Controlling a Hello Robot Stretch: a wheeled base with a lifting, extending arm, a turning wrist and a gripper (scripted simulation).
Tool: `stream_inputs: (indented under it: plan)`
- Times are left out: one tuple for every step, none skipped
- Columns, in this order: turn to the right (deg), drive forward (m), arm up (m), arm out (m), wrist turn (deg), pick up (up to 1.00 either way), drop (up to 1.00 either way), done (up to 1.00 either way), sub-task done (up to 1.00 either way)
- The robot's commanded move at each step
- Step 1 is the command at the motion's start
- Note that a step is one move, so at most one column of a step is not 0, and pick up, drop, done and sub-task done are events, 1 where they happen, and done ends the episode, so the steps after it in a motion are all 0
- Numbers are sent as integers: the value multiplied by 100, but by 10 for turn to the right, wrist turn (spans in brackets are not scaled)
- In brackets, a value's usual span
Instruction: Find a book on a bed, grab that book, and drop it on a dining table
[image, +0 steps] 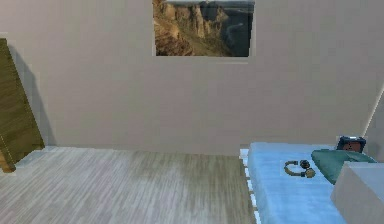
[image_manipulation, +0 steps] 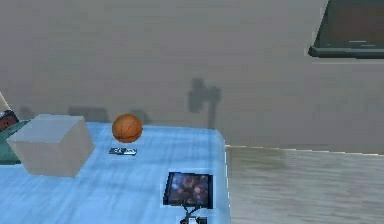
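Bedroom with a wood floor. In the forward view, from left to right, there is a wooden door (image: 14, 105) at the left edge and a landscape picture (image: 203, 28) on the far wall. At the right is a bed (image: 280, 195) with a pale blue cover, with headphones (image: 299, 169) and a dark green pillow (image: 342, 163) on it.

In the arm side view, from left to right across the bed, there is a grey box (image_manipulation: 50, 145), then an orange ball (image_manipulation: 127, 127). Right of the ball is the book (image_manipulation: 190, 186), dark-covered and lying flat near the bed's right edge. The gripper (image_manipulation: 191, 213) shows at the bottom edge, just near of the book. Whether it holds or touches anything cannot be told.

Grabbing the book looks like the step in hand. It is best to come straight onto the book, clear of the ball, and lift it free before turning away.
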Motion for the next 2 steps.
stream_inputs:
  plan:
    - [0,0,10,0,0,0,0,0,0]
    - [0,0,50,0,0,0,0,0,0]
